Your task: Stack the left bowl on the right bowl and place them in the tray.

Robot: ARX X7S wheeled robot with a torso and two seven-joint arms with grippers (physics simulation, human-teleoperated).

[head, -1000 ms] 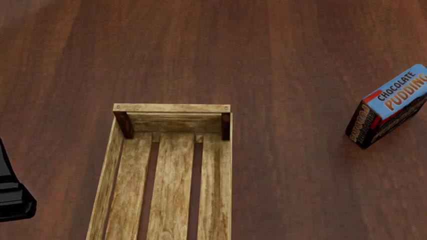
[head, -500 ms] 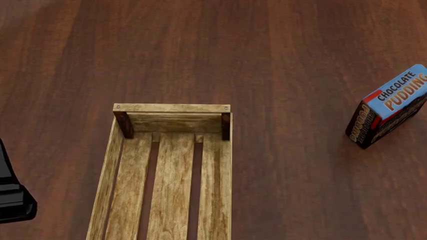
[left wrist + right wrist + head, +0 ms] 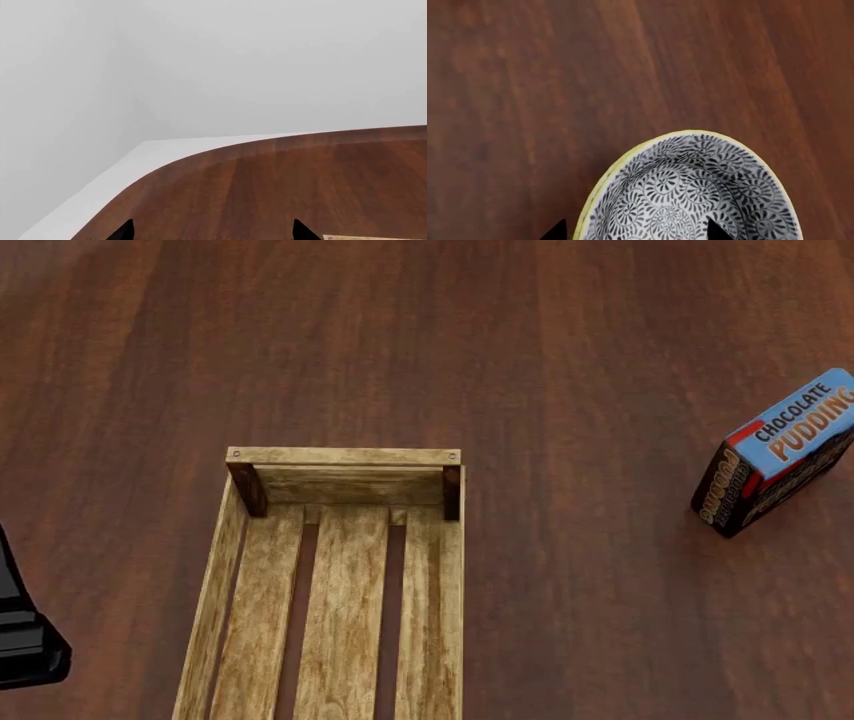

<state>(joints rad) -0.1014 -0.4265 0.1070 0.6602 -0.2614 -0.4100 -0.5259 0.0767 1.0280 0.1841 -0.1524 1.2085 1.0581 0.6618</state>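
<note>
A bowl [image 3: 694, 175] with a black-and-white floral inside and a yellow rim rests on the dark wood table in the right wrist view; I cannot tell which of the two bowls it is. My right gripper [image 3: 634, 234] is open just above it, one fingertip outside the rim and the other over the bowl's inside. No bowl shows in the head view. The tray [image 3: 343, 456], a light slatted wooden crate, lies empty at the lower middle there. My left gripper [image 3: 212, 235] is open over bare table, with a corner of the tray [image 3: 373, 237] beside it.
A chocolate pudding box [image 3: 781, 450] stands at the right edge of the head view. A black part of my left arm [image 3: 20, 640] shows at its lower left. The table's rounded edge [image 3: 200, 157] runs across the left wrist view, with a pale wall beyond.
The black part of my left arm has slipped slightly lower in the head view. The tray and the pudding box have not moved.
</note>
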